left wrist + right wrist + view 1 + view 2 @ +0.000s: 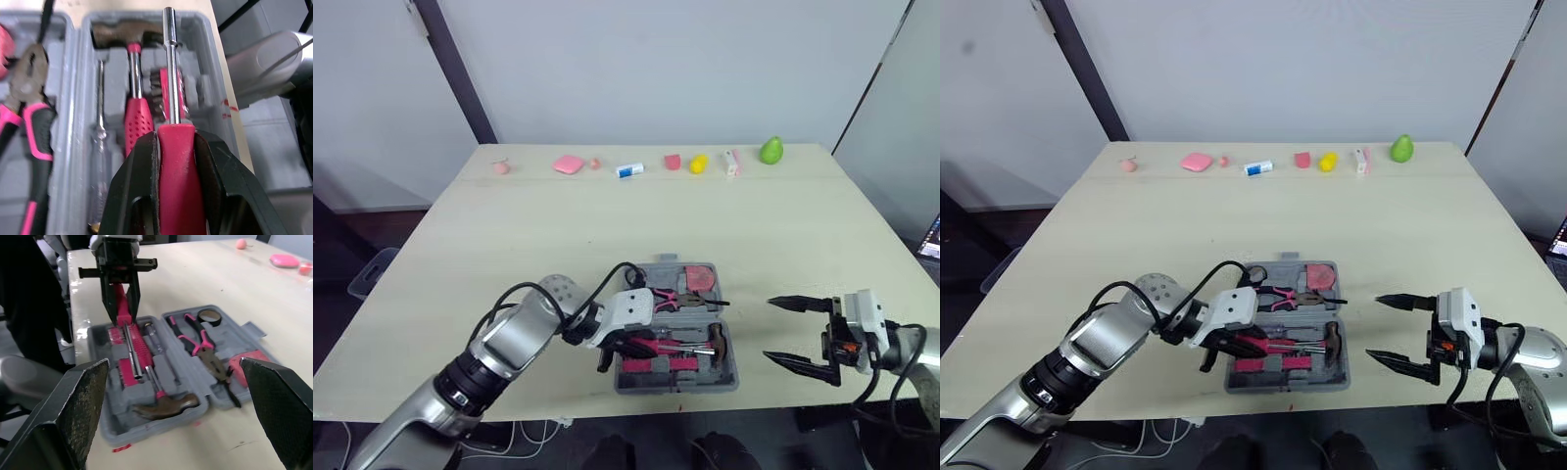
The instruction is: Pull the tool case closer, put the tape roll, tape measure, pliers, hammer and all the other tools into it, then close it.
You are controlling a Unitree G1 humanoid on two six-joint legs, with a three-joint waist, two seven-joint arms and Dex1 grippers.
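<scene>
Left gripper [176, 141], clamped on the red-handled driver [169, 63], holds it lengthwise over an apparently matching slot in the open tool case [705, 385]; right gripper [770, 329], at the case's 3 o'clock, hovers with fingers apart.

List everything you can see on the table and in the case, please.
Table: one, pale wood, under everything.
Tool case: one, grey, open, near front edge.
Hammer: one, red handle, case's near half.
Pliers: one, pink-black, far half.
Tape roll: one, black, far half.
Tape measure: one, pink, far half.
Drivers: two, one red-handled in left hand, one clear-handled in near half.
Small items: eight, mostly pink, one yellow, one green, far edge.
Left hand: shut on driver.
Right hand: open, right of case.
</scene>
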